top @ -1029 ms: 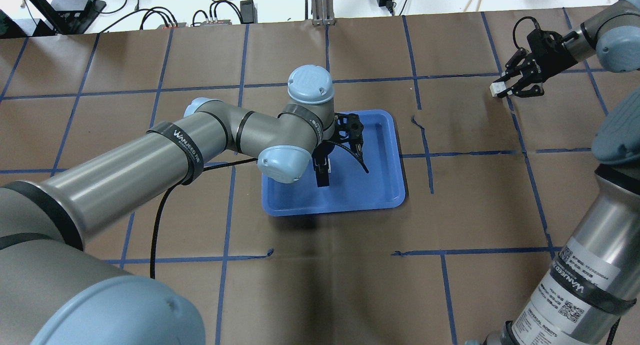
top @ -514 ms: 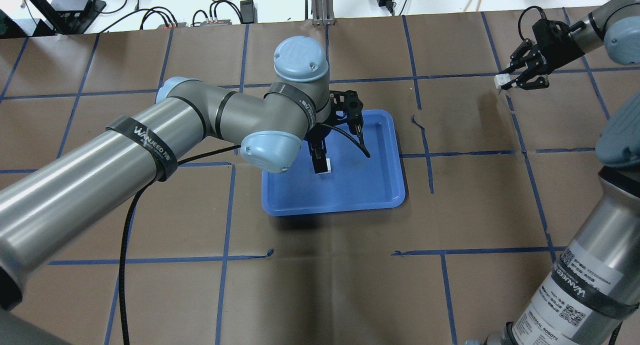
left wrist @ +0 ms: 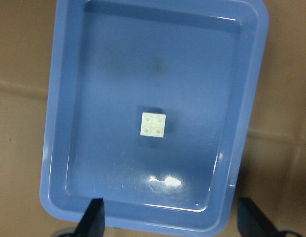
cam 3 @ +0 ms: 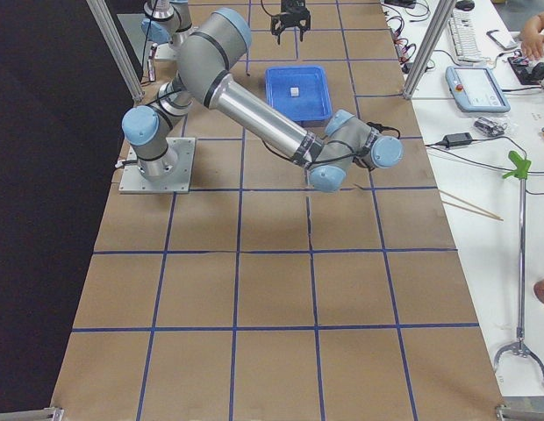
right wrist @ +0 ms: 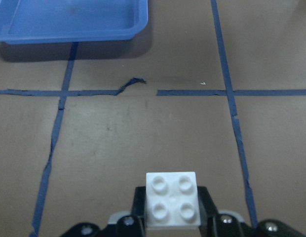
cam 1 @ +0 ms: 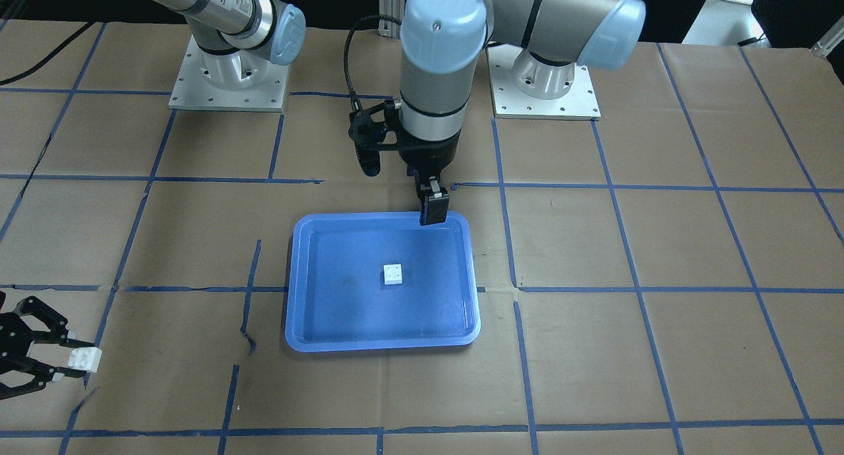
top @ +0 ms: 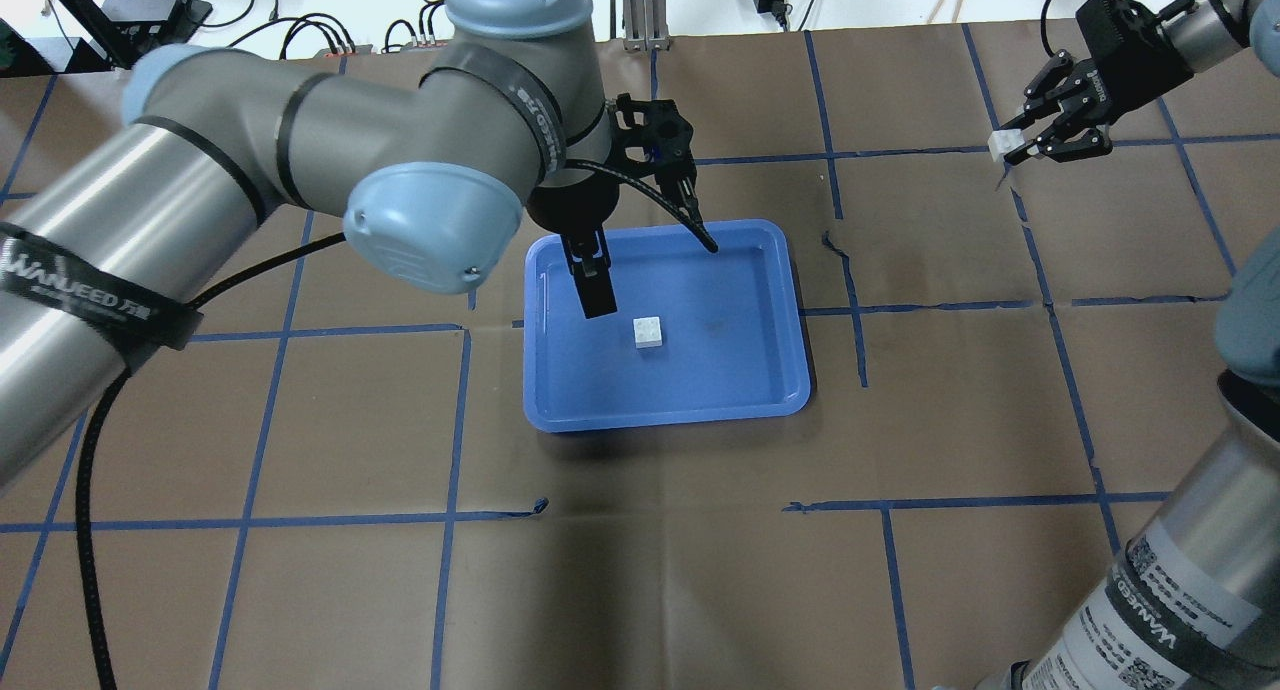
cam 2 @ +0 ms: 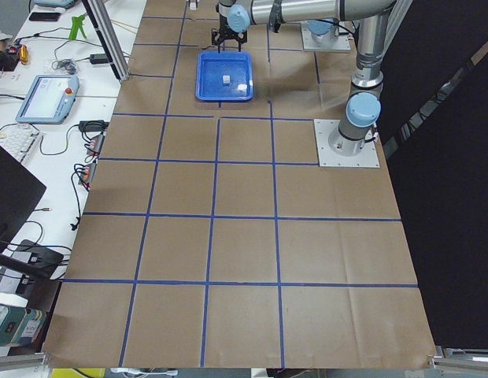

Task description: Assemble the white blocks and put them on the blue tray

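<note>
The left jaws stood wide open and empty, their fingertips (left wrist: pixel 95 219) hanging high over the left end of the tray (top: pixel 660 418). Just past them, the loose block (top: pixel 648 331) lay studs up near the middle of the tray floor, touching neither the walls nor the jaws. The left arm (top: pixel 250 170) came in from the robot's left and bent down to the tray from above, a black cable trailing along it.

The right jaws were closed on the held block (right wrist: pixel 172 199), pinching it by two opposite sides at the fingertips, its four studs turned toward the wrist camera. They held it a little above the worktop (top: pixel 950 420), out on the robot's far right and well apart from the tray. So the two blocks were separate, one in the tray and one in the grip. The tray sat flat near the centre of the worktop, which was brown paper crossed by a grid of blue tape.
</note>
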Robot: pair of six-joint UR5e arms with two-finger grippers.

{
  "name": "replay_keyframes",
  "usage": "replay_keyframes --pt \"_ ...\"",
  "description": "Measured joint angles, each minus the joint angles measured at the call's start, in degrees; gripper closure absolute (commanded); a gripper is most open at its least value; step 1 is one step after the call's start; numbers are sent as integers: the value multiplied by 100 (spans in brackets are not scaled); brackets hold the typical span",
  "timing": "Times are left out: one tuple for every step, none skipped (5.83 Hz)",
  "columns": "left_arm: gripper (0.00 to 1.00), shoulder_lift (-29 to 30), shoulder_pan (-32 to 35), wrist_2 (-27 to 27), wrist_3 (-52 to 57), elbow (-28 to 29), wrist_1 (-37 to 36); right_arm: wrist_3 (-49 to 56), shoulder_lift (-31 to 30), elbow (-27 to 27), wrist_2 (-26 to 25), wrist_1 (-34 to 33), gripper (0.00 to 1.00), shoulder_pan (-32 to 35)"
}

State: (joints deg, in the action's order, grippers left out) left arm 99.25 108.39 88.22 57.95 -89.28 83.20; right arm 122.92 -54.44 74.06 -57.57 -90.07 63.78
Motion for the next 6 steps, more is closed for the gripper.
replay_keyframes --pt "5 -455 -221 -127 -104 128 712 -65 -394 539 214 70 71 140" --pt "1 -819 -444 -225 -361 166 1107 -223 -783 1177 454 -88 71 329" --pt "1 -1015 -623 -224 -899 166 1268 -516 -1113 1861 681 -576 71 583" --pt "1 -1084 -870 -113 -1565 170 1285 -911 -1299 2527 836 -1380 71 913" --pt "1 -1123 -1125 -24 -2271 184 1209 -1449 -1365 3095 927 -2387 71 1298" --pt "1 -1192 -1300 2 -3282 155 954 -2120 -1367 3557 977 -3469 71 1714"
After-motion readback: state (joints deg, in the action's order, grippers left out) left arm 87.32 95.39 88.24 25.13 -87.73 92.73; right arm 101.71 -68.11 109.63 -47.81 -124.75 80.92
